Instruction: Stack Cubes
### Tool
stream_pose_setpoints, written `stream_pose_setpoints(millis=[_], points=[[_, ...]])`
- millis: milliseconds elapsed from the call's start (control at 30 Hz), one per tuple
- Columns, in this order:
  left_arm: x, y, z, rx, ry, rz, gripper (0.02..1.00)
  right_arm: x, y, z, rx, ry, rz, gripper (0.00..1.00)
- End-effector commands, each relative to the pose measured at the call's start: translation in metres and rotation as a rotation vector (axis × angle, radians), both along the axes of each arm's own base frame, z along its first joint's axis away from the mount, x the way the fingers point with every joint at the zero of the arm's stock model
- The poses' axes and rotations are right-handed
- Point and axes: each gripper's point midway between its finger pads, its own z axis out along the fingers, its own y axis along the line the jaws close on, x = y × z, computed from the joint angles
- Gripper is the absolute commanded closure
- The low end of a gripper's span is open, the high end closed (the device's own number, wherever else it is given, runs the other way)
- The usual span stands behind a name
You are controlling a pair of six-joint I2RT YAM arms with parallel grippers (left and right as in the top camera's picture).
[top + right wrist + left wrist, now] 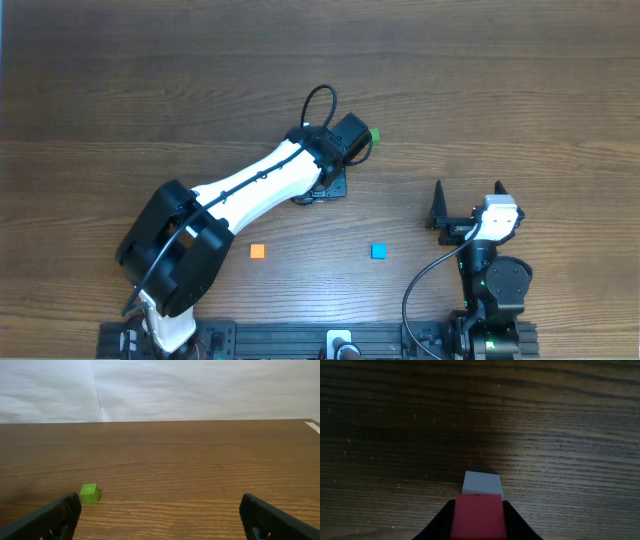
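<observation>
My left gripper [479, 512] is shut on a red cube [479, 519], its fingers pressing the cube's two sides. Directly past the red cube a pale grey cube [482, 484] sits on the wood; I cannot tell whether the two touch. In the top view the left arm stretches to the table's middle, with its gripper [312, 192] hidden under the wrist. A green cube [375, 135] lies just right of that wrist and is also seen as the green cube [89, 493]. An orange cube [258, 251] and a blue cube [378, 251] lie near the front. My right gripper [467, 203] stands open and holds nothing.
The brown wooden table [520, 90] is bare at the back and far left. A white backdrop [200, 390] rises behind the table's far edge. The arms' bases and a black rail [300, 340] run along the front edge.
</observation>
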Motion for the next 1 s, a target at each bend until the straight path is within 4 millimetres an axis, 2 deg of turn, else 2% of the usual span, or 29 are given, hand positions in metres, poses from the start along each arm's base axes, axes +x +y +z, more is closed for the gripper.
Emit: stream_pose_setpoints(millis=[33,1000], points=[[-0.0045,0.0013,-0.0103,0.013,0.023,0.007,0.963,0.0,0.0001,-0.0018,-0.001,0.0,0.003,0.007],[-0.005,0.0012,-0.0139,0.015,0.03,0.007,0.923,0.0,0.0001,-0.0018,-0.001,0.0,0.003,0.009]])
